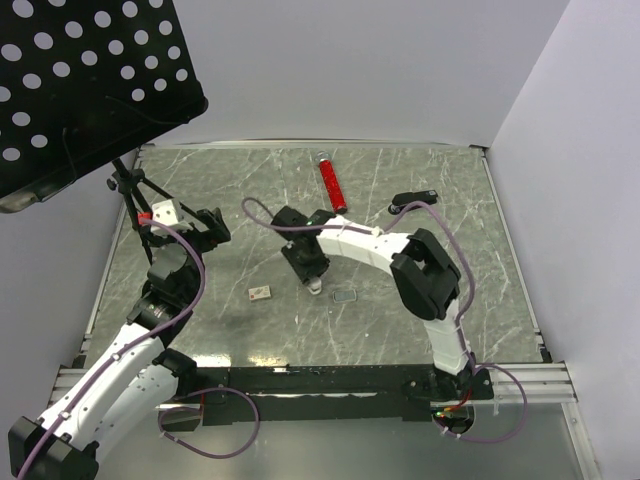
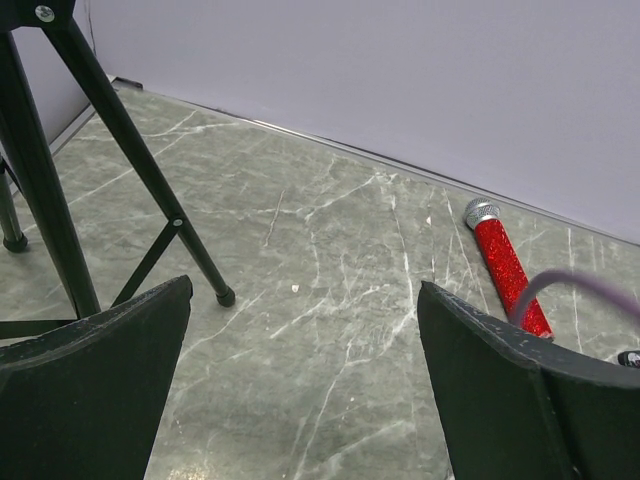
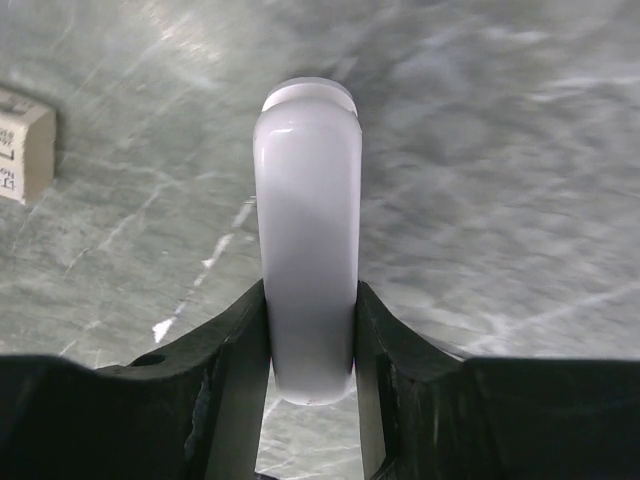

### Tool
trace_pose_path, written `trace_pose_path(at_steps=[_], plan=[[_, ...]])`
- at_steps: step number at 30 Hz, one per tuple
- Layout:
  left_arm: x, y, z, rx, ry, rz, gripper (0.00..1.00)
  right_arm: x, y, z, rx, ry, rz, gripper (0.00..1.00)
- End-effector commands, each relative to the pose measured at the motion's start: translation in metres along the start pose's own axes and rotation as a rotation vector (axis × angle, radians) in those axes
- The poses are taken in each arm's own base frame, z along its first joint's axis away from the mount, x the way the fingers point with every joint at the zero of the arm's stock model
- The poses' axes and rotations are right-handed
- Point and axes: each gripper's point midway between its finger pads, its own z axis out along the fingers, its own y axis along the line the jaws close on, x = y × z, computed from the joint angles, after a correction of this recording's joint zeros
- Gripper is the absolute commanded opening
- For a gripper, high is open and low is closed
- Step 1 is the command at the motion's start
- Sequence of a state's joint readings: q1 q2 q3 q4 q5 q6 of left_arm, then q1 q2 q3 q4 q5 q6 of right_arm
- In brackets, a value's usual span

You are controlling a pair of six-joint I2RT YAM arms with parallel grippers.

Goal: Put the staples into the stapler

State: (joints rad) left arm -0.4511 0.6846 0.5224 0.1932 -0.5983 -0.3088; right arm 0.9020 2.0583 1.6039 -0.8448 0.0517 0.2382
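Right gripper (image 3: 310, 335) pinching a pale rounded piece (image 3: 308, 190), with the staples (image 1: 343, 296) just beside it on the table (image 1: 470, 270).
Black fingers clamp the piece by its sides; what the piece is I cannot tell. In the overhead frame the staples lie flat just to the lower right of that gripper, apart from it, and a beige box (image 1: 259, 293) lies to its lower left. The stapler (image 1: 413, 200) sits right of centre and higher in the frame, well apart from the staples, with its long axis roughly left to right. The left gripper (image 2: 305, 300) hangs spread and empty at the left side, farther from both. The right arm looks better placed, though its jaws are occupied.
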Motion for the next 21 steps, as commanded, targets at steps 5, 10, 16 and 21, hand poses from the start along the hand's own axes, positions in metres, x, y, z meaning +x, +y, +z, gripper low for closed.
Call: trace_pose_path(at_steps=[5, 10, 16, 21], plan=[[-0.019, -0.006, 0.002, 0.020, -0.050, -0.036, 0.99, -0.033, -0.094, -0.089, 0.034, -0.258, 0.230, 0.27], [-0.023, -0.006, 0.001, 0.026, -0.054, -0.040, 0.99, 0.011, -0.179, -0.084, 0.131, -0.229, 0.422, 0.30], [-0.027, -0.009, -0.002, 0.048, -0.065, -0.055, 0.99, 0.085, -0.279, -0.080, 0.232, -0.196, 0.721, 0.31], [-0.032, -0.009, -0.004, 0.054, -0.081, -0.064, 0.99, 0.121, -0.333, -0.072, 0.278, -0.188, 0.921, 0.31]])
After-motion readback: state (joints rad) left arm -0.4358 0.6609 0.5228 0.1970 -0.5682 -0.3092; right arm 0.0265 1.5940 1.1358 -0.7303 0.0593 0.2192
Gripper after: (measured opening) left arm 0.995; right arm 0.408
